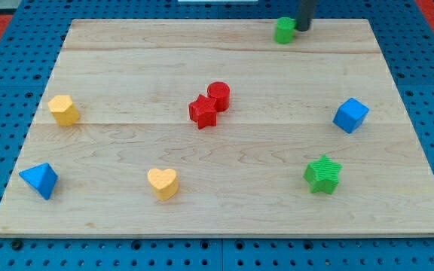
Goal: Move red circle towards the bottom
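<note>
The red circle (219, 95) sits near the middle of the wooden board, touching the red star (203, 111) just below and to its left. My tip (301, 28) is at the view's top, right of centre, just to the right of a small green block (283, 30). The tip is far from the red circle, up and to its right.
A yellow hexagon block (64, 110) lies at the left, a blue triangle (39, 179) at the bottom left, a yellow heart (163, 183) at the bottom centre, a green star (322, 174) at the bottom right, and a blue cube (349, 115) at the right. The board (224, 218) rests on a blue pegboard.
</note>
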